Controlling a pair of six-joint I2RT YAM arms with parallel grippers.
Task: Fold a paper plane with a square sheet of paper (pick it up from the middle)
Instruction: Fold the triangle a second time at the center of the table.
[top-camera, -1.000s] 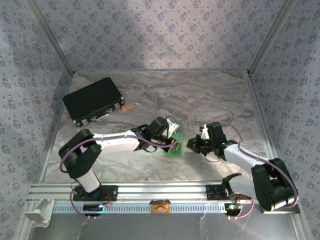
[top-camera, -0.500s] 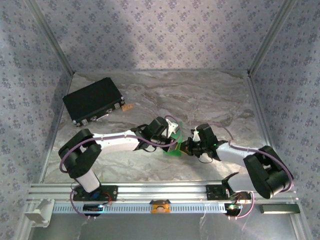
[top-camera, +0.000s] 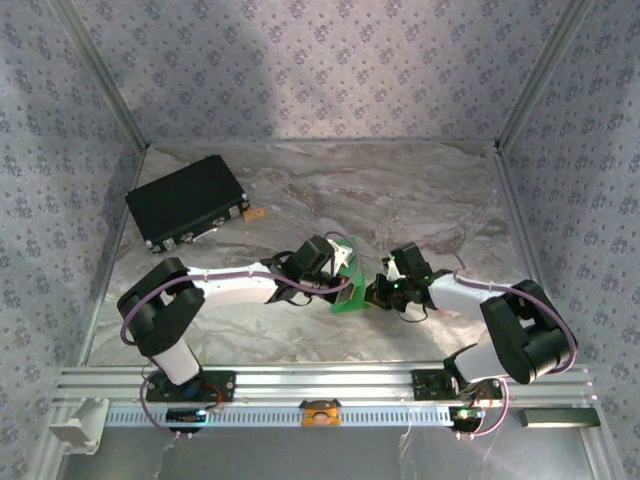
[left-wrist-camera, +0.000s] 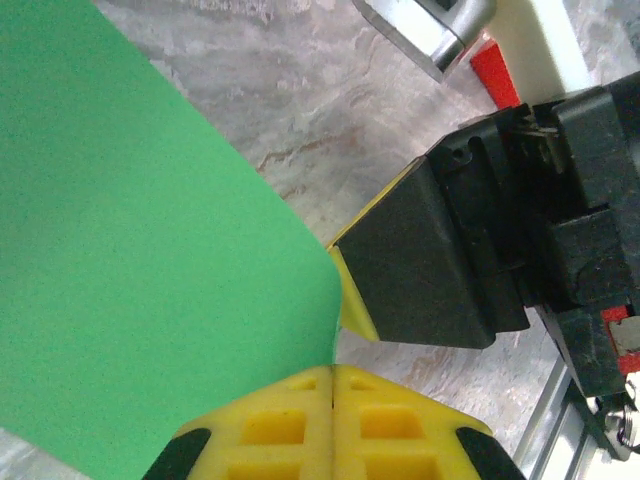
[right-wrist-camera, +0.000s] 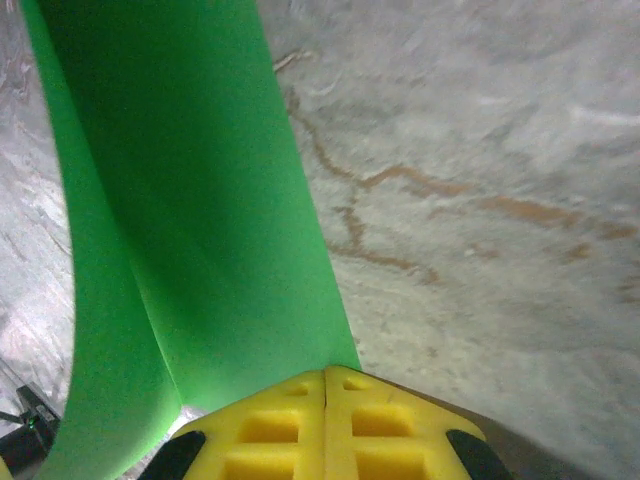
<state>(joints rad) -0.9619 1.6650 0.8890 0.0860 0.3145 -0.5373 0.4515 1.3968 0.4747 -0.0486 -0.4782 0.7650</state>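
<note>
The square sheet of paper is bright green and stands bent over on the marble table between the two arms. In the left wrist view it runs down to the seam of my left gripper, whose yellow jaws are shut on its edge. My right gripper is shut empty, its tips against the paper, which curves into two flaps above it. From above, the left gripper and right gripper meet almost tip to tip at the sheet. The right gripper's black finger sits just beyond the paper's edge. The paper is not yet a plane.
A black rectangular case lies at the far left with a small orange block beside it. An aluminium rail runs along the near edge. Patterned walls close in the sides and back.
My right gripper has moved a little left and down to the green paper and now touches it. The sheet stands more upright. The left arm has hardly moved.
</note>
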